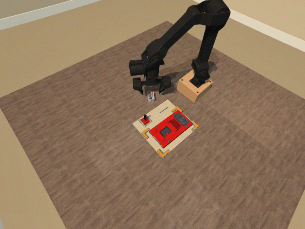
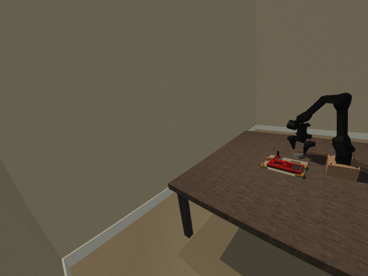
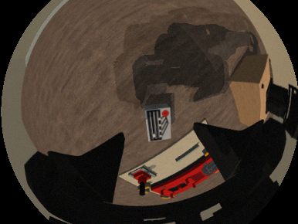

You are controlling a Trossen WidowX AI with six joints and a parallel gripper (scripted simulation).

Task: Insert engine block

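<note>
"Red fills most of the board from the top: what is it?"

"That's the car body (image 1: 171, 132) (image 2: 286, 168) (image 3: 198, 175), lying on a beige board (image 1: 157, 118) (image 2: 279, 172) (image 3: 170, 158) between orange corner brackets (image 1: 162, 154). Its dark square opening (image 1: 164, 131) has no engine block in it."

"So where is the block?"

"The engine block (image 1: 151, 97) (image 2: 298, 155) (image 3: 158, 123) is on the brown table (image 1: 98, 123) (image 2: 223, 178) (image 3: 77, 77), off the board and near its edge. The gripper (image 1: 151, 93) (image 2: 299, 150) (image 3: 159, 131) is spread wide, fingers pointing down, with nothing held."

"And from the exterior view?"

"There the fingertips hang above the table, with the small grey block below them. A red piece with a black upright knob (image 1: 145, 120) (image 2: 277, 156) (image 3: 141, 176) stands on the board beside the car body. The arm rises from a wooden base (image 1: 187, 91) (image 2: 341, 172) (image 3: 247, 100)."

"What does the wrist view add?"

"A good look at the block's face: dark stripes along one side and a red dot near a corner. The block appears between the two spread fingers, but they don't grip it. Beyond it lies a broad dark shadow; the board and part of the car body show on the opposite side, lower down."

"Which side has the slot?"

"I can't tell."
</note>
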